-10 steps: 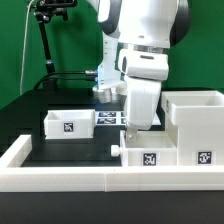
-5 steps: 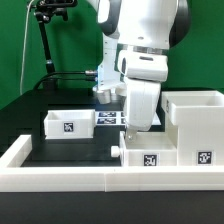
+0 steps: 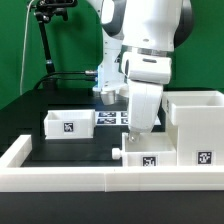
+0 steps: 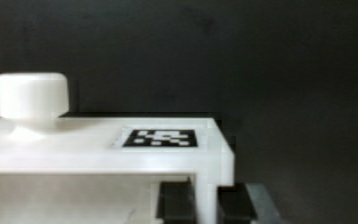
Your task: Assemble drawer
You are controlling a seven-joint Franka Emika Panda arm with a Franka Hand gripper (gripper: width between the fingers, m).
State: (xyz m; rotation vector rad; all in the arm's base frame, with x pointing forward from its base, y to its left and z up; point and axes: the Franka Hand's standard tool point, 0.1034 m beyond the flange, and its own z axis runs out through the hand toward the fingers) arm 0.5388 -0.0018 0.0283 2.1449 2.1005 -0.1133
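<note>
The drawer set shows in three pieces. The tall white housing (image 3: 196,118) stands at the exterior view's right. A small knobbed tray (image 3: 148,156) lies right against its left side, knob (image 3: 117,152) pointing left. My gripper (image 3: 140,130) comes straight down onto this tray. In the wrist view its dark fingers (image 4: 181,202) stand shut on the tray's thin white wall (image 4: 211,185), close to the tray's tag (image 4: 162,138) and the rounded knob (image 4: 30,95). A second tray (image 3: 68,124) sits apart at the left.
A low white border wall (image 3: 60,178) runs along the front and up the left side. The marker board (image 3: 112,118) lies flat behind the arm. A black camera stand (image 3: 45,40) rises at the back left. The tabletop is black.
The arm's hand has edged slightly toward the exterior view's right; the gripped tray has barely shifted. The grip is unchanged.
</note>
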